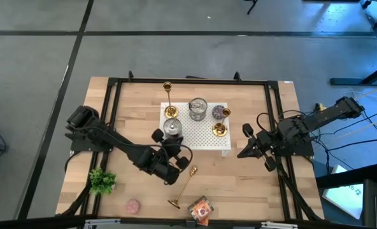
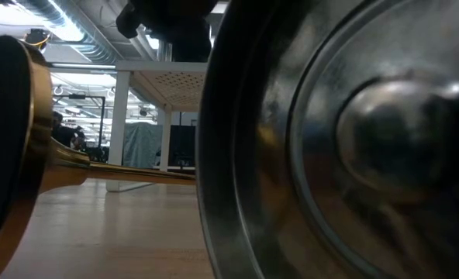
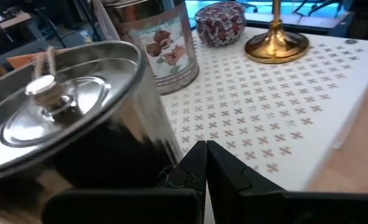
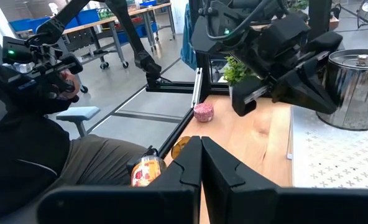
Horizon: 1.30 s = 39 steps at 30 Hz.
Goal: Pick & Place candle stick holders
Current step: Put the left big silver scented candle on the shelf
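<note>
Three candle stick holders in play: one lies flat on the bare wood (image 1: 183, 189) at the front of the surface (image 1: 252, 184), base toward the front edge, stem pointing up toward the left tool (image 1: 187, 161); two more stand upright on the white perforated mat (image 1: 201, 135), a tall one at its back left corner (image 1: 169, 100) and a short one near its right edge (image 1: 220, 128). That fallen one looks like the piece left to set upright, a judgement only. The left tool hangs just beyond its tip, fingers pressed together on nothing, beside a lidded silver tin (image 1: 171, 129) at the mat's front left corner. The right tool (image 1: 244, 152) waits just off the mat's right side, also closed and empty. A second tin (image 1: 198, 109) and a small patterned round box (image 1: 220, 112) share the mat; a green plant (image 1: 102, 181), a pink candle (image 1: 133, 205) and an orange packet (image 1: 202, 208) sit along the front. Only the overhead shot gives that layout. The left wrist view adds the closed fingers (image 3: 196, 165) tight against the tin's wall, with a gold base (image 3: 276, 45) beyond. The table-level view is mostly blocked by a shiny metal thing, with the fallen holder's base (image 2: 12, 147) seen from underneath. The right wrist view alone shows a seated person (image 4: 41, 155) beyond the surface.
</note>
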Available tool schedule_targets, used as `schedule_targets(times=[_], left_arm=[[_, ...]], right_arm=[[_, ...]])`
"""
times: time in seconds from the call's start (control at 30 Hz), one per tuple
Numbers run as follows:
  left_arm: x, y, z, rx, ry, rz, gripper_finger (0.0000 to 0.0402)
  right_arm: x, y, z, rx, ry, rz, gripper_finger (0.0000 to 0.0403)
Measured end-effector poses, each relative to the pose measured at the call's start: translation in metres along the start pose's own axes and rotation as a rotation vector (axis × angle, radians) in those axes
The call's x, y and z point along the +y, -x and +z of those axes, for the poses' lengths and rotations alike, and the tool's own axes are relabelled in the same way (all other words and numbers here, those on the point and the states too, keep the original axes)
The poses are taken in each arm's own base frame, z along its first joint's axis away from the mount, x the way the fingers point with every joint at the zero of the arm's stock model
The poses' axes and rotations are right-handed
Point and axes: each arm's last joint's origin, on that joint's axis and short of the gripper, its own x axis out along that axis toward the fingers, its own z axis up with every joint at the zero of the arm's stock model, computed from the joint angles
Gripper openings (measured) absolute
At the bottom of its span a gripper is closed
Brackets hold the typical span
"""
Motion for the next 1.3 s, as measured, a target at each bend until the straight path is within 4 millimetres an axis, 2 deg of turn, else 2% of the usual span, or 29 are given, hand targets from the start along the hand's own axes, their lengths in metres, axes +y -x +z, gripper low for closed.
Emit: schedule_targets(times=[0.33, 0.57, 0.63, 0.77, 1.07, 1.2, 1.3], left_arm=[[0.005, -0.013, 0.003, 0.023, -0.027, 0.028, 0.0001], [0.01, -0.006, 0.01, 0.014, -0.01, 0.012, 0.0001], [0.008, 0.005, 0.014, -0.004, 0.002, -0.025, 0.0001], [0.011, 0.039, 0.018, -0.037, 0.025, -0.104, 0.0001], [0.039, 0.115, 0.005, -0.085, 0.062, -0.22, 0.0001], [0.046, 0.136, -0.007, -0.113, 0.064, -0.256, 0.0001], [0.045, 0.143, -0.014, -0.118, 0.084, -0.284, 0.0001]], right_arm=[[0.0, 0.0, -0.001, 0.006, 0.0, -0.001, 0.0005], [0.0, 0.0, -0.001, 0.008, 0.0, -0.001, 0.0005], [0.0, 0.0, -0.001, 0.008, 0.0, -0.001, 0.0005], [0.0, 0.0, -0.001, 0.012, -0.001, -0.001, 0.0005], [0.0, 0.0, -0.001, 0.014, -0.001, -0.002, 0.0005], [0.0, 0.0, 0.0, 0.001, 0.0, 0.0, 0.0005], [0.0, 0.0, 0.0, -0.004, 0.001, 0.0, 0.0005]])
